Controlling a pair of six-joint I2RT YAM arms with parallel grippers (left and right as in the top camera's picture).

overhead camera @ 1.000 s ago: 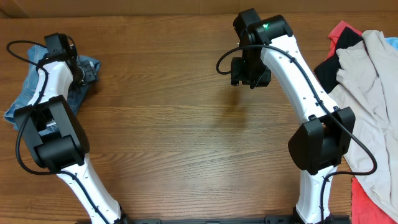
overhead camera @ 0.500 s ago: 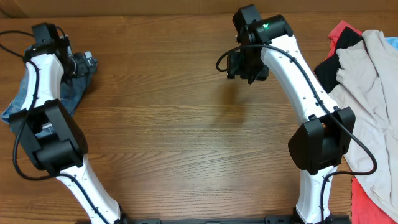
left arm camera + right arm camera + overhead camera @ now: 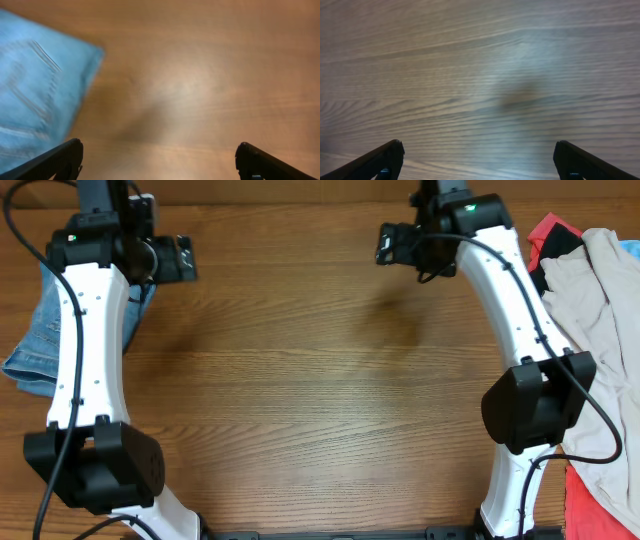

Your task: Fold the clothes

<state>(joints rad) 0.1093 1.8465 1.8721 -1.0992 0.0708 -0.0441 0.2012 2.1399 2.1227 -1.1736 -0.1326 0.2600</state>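
The light blue jeans (image 3: 35, 340) lie folded in a bundle at the table's far left edge, partly under my left arm. In the left wrist view a corner with pocket stitching (image 3: 35, 95) shows at the left. My left gripper (image 3: 180, 258) is open and empty, raised above the bare wood just right of the jeans; its fingertips (image 3: 160, 160) are wide apart. My right gripper (image 3: 385, 245) is open and empty high over the back of the table, with only wood between its fingertips (image 3: 480, 160).
A pile of other garments sits at the right edge: a beige one (image 3: 600, 310) on top of red (image 3: 548, 228) and black (image 3: 535, 280) ones. A red piece (image 3: 600, 505) lies at the bottom right. The wooden table (image 3: 320, 390) spans the middle.
My left gripper has let go of the jeans, risen and moved right. My right arm has lifted and drawn back toward the far edge. The jeans stay at the left.
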